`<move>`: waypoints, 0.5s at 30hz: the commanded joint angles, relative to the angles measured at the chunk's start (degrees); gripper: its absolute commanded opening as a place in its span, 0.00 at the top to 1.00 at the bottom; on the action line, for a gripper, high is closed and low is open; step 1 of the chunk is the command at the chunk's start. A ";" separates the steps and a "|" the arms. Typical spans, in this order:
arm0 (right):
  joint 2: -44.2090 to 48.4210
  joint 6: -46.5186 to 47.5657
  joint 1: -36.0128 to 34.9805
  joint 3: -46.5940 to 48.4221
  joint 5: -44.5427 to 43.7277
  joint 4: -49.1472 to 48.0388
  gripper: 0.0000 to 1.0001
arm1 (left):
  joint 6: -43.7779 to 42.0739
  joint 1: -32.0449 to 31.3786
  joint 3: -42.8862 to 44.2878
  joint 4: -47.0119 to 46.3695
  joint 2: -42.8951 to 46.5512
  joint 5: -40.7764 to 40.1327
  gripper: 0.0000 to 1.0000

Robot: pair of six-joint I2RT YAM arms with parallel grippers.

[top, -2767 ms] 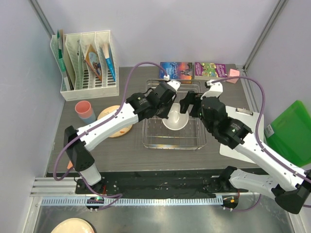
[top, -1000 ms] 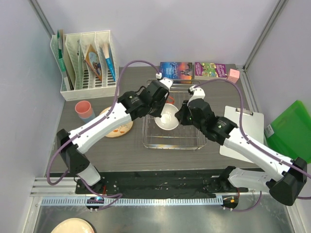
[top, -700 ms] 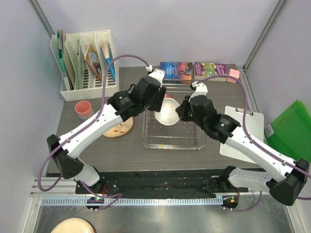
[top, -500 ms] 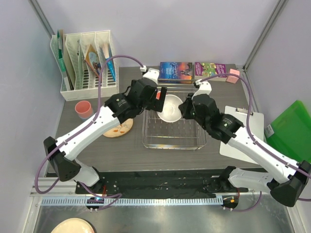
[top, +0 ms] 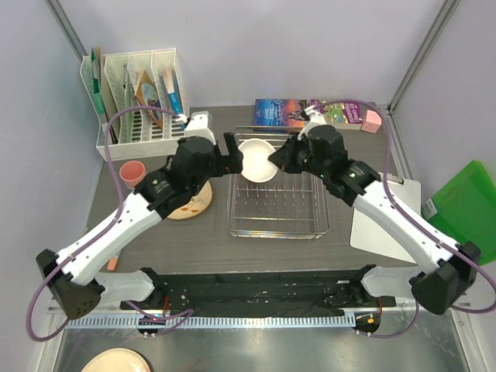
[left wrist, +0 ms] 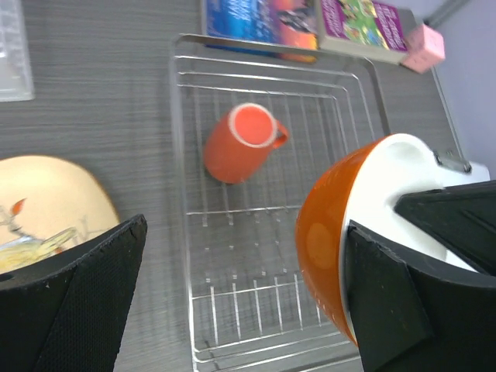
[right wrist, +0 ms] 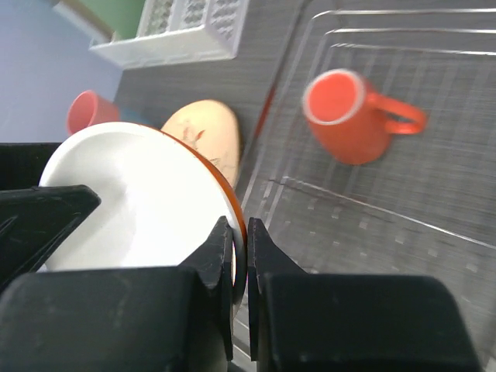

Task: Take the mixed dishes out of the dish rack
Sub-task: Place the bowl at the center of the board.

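- Top view: the right gripper (top: 273, 159) pinches the rim of the orange bowl (top: 254, 160), up over the far end of the dish rack (top: 277, 232). The left gripper (top: 234, 155) is wide open, just beside the bowl.
- Left wrist view: the orange mug (left wrist: 236, 145) stands upside down in the rack.
- Right wrist view: the fingers (right wrist: 208, 267) squeeze the bowl's rim.

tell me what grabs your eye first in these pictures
An orange bowl, white inside, hangs tilted above the far end of the dish rack, its rim pinched in the jaws of the right arm. Below it an orange mug stands upside down in the rack.
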State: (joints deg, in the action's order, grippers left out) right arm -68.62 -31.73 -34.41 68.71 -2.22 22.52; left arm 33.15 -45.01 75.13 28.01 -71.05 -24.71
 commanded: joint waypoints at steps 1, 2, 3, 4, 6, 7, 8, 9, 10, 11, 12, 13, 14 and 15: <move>-6.24 -1.76 4.97 6.07 1.50 -2.04 0.99 | 0.34 4.67 -4.37 5.56 10.83 -18.43 0.00; -9.57 -1.76 4.62 7.48 5.00 -1.96 0.99 | 0.51 4.67 -4.56 6.09 12.67 -21.58 0.00; -11.34 -1.50 3.57 8.71 5.38 -1.96 0.99 | 0.78 4.93 -4.56 6.87 13.38 -22.83 0.00; -12.84 -1.06 3.04 11.07 5.82 -1.96 0.99 | 1.04 5.20 -4.47 8.54 14.00 -24.14 0.00; -16.97 -0.10 0.68 13.28 6.53 -2.31 0.99 | 1.92 5.73 -4.12 10.13 16.02 -26.70 0.00; -18.20 0.78 -0.03 15.38 6.26 -2.57 0.99 | 2.18 5.90 -4.29 11.00 16.64 -27.14 0.00; -20.83 1.31 -0.82 16.36 5.83 -2.66 0.99 | 2.36 5.99 -4.55 11.45 18.03 -28.10 0.00; -21.98 1.66 -1.79 18.37 5.47 -2.75 0.99 | 2.88 6.08 -4.82 11.71 18.83 -28.46 0.00; -23.39 2.01 -2.06 19.26 5.47 -2.66 0.99 | 2.98 6.08 -4.99 11.89 19.36 -28.73 0.00; -24.53 2.02 -2.23 20.05 5.64 -2.66 0.99 | 3.15 5.99 -5.26 12.59 20.67 -29.25 0.00; -26.55 2.11 -2.32 20.85 5.82 -2.75 0.99 | 3.24 6.16 -5.09 12.94 21.12 -30.30 0.00; -27.52 2.45 -2.67 22.25 5.56 -2.66 0.99 | 3.41 6.17 -4.82 13.73 21.73 -31.18 0.00; -28.32 2.37 -2.68 22.78 5.04 -2.66 0.99 | 3.33 6.08 -4.65 14.78 22.17 -32.15 0.00; -29.63 2.28 -2.68 23.22 4.86 -2.66 0.99 | 2.98 6.17 -4.04 15.32 22.96 -33.20 0.00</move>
State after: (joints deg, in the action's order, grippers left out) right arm -95.79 -30.46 -37.01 87.39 5.82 20.29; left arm 35.75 -38.92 69.82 39.07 -49.95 -49.01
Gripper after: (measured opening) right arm 0.077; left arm 0.998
